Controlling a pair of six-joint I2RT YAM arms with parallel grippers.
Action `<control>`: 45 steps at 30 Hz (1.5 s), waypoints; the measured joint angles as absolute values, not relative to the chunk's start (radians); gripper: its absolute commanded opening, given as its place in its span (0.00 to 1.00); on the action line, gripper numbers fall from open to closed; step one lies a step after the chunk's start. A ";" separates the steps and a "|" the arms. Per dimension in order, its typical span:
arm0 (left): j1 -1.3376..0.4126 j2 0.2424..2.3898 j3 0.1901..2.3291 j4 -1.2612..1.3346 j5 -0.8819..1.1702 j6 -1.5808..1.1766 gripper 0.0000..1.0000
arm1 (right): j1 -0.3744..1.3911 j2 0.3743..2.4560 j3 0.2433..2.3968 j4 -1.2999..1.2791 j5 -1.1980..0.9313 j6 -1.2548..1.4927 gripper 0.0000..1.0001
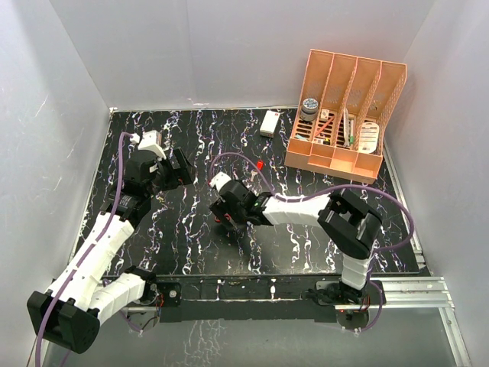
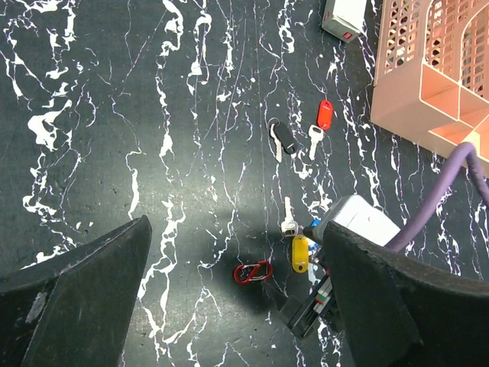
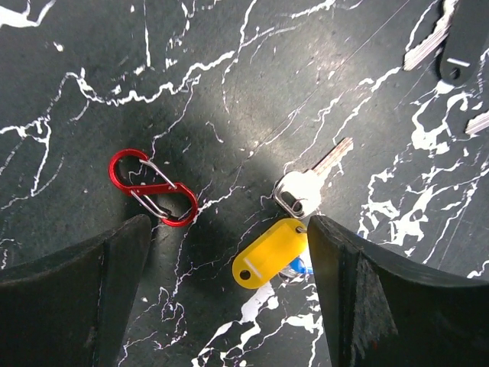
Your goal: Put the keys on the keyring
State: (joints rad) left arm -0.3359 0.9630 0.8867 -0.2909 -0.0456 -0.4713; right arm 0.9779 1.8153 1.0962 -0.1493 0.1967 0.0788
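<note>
Though flat, keyring [image 3: 153, 187] lengthwise diagonal

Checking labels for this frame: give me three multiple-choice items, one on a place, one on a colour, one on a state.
1. In the right wrist view, relative to the yellow-tagged key, the keyring lies: A on it; B left of it, apart; C right of it, touching.
2. The keyring is: A blue; B red; C white.
3. The jaws of the right gripper are: A open, empty; B shut on a key; C shut on the keyring.
Key: B, a gap shows between them; B, plainly red; A, they stand wide apart, gripping nothing.
</note>
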 measured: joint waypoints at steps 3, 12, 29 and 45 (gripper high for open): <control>-0.336 0.963 0.887 -0.293 -0.046 -0.471 0.94 | 0.992 1.835 1.097 -0.162 0.217 0.080 0.82; -0.336 0.963 0.887 -0.295 -0.051 -0.466 0.95 | 1.018 1.851 1.105 -0.162 0.276 0.081 0.83; -0.336 0.963 0.887 -0.300 -0.065 -0.464 0.95 | 1.013 1.954 1.196 -0.079 0.439 0.067 0.85; -0.336 0.963 0.887 -0.300 -0.072 -0.463 0.95 | 0.896 2.027 1.277 -0.030 0.438 0.019 0.85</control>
